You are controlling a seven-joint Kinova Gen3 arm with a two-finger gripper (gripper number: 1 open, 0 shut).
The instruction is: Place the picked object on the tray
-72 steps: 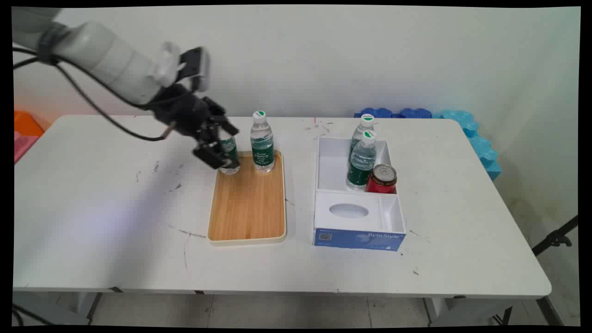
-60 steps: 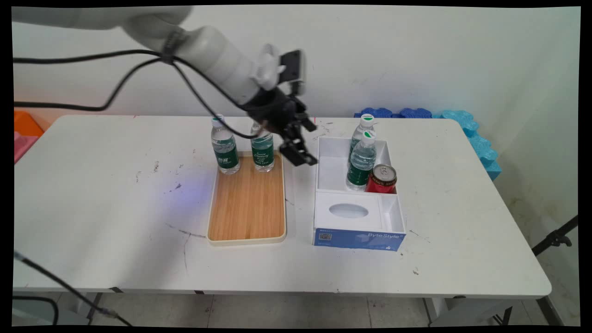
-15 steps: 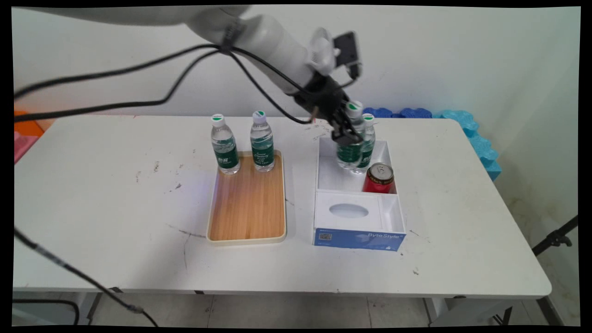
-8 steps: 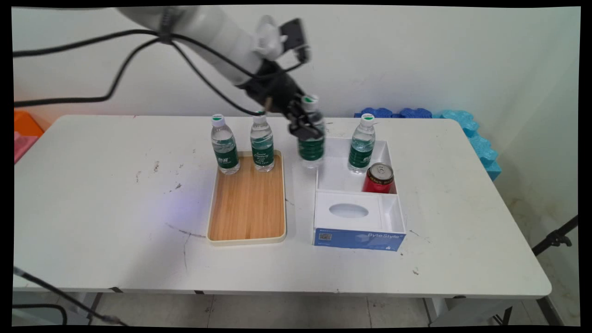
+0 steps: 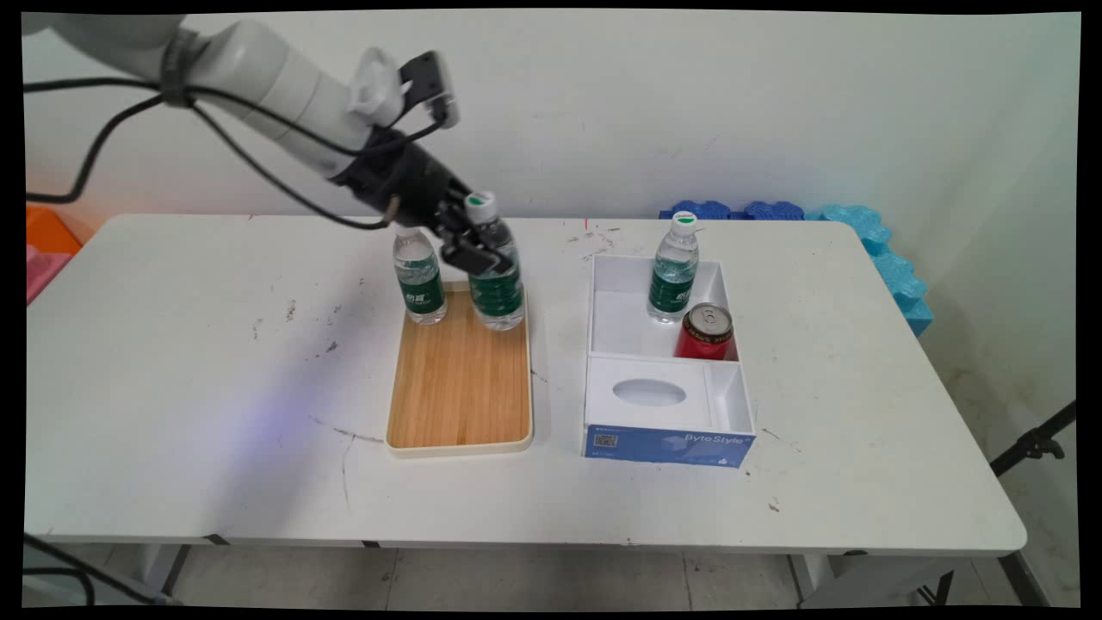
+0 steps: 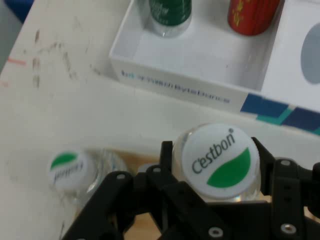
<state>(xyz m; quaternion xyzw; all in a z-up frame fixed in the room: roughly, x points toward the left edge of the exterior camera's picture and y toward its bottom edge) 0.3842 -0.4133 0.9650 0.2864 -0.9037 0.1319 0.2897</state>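
Lifted out of the white box (image 5: 607,293), 1 water bottle (image 5: 495,284) hangs over the wooden tray (image 5: 456,387), gripped upright by the hand (image 5: 465,244) beside 2 tray bottles (image 5: 418,280).

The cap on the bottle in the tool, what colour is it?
White, with a green leaf shape; the cap shows best in the hand view.

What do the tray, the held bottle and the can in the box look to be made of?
Tray: wood or wood-look laminate, matte, with straight grain lines and a cream rim. Held bottle: clear, glossy plastic, see-through above its green label, with a white cap; the gripper is clamped on it. Can: probably metal, with a shiny silver top and a pull tab over a red body.
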